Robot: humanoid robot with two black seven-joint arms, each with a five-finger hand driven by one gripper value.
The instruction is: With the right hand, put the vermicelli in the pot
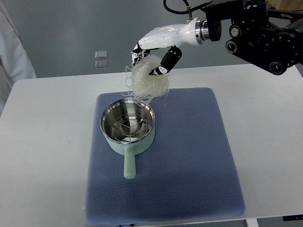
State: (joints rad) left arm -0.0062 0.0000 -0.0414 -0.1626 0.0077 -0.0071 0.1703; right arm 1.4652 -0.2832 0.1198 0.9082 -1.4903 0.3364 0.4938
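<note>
White table point(47, 123), blue mat point(189, 161), pot point(128, 126).
Right hand point(154, 54) pinched vermicelli point(149, 82) above the pot's far rim; loose strands dangled.

glossy white shell over the right hand point(154, 52), black segments along the fingers point(169, 60) with pale bands at the joints. silver metal ring at the wrist point(204, 29), then a black cuff. black forearm point(265, 35) behind, boxy, studded with round silver-rimmed fittings. thin black cable point(177, 8) looping above the wrist. white sleeve point(14, 47) of a person at the far left edge.
</note>
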